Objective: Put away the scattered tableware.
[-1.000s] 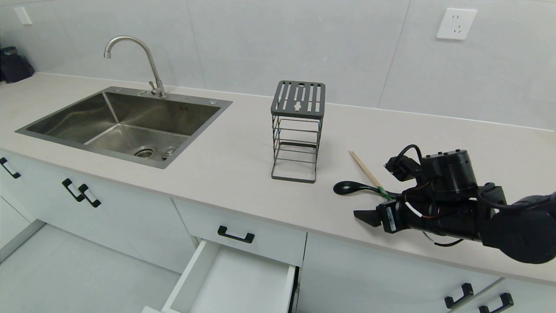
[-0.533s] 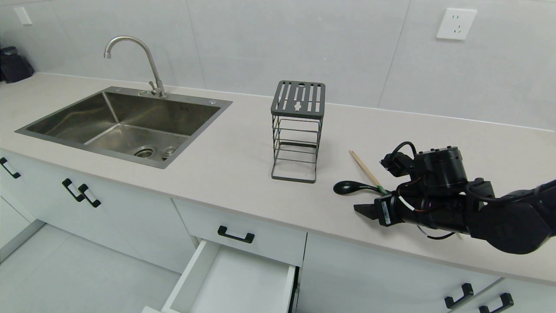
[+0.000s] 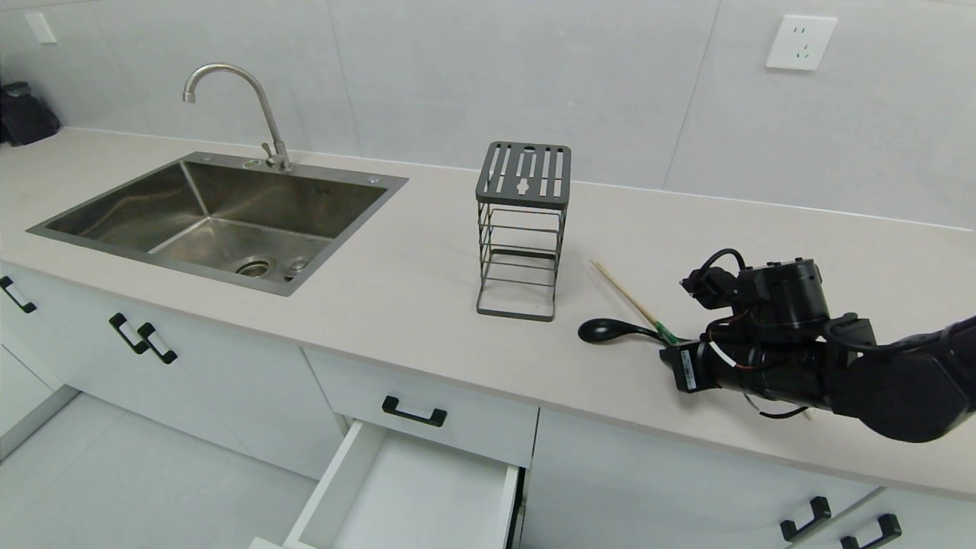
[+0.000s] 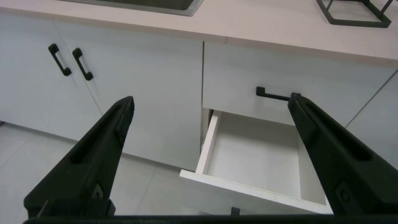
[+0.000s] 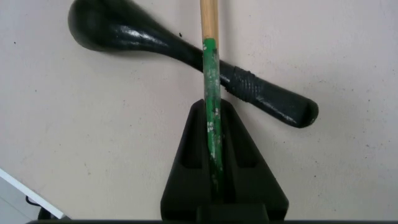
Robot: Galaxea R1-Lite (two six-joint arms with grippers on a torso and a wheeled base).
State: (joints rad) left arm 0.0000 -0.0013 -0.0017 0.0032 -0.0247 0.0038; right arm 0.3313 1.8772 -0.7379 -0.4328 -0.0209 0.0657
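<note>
One slim wooden chopstick with green end [image 5: 209, 25], crossing over black spoon [image 5: 124, 34] on pale tabletop [image 5: 74, 137]: we judge it light, stiff, slippery; our right tool [image 5: 211, 115] pinches that green end.

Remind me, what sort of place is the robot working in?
Most likely a home kitchen: a steel sink with a faucet is set into a long countertop, an open drawer sits beneath it, and a spoon and a chopstick are in view.
</note>
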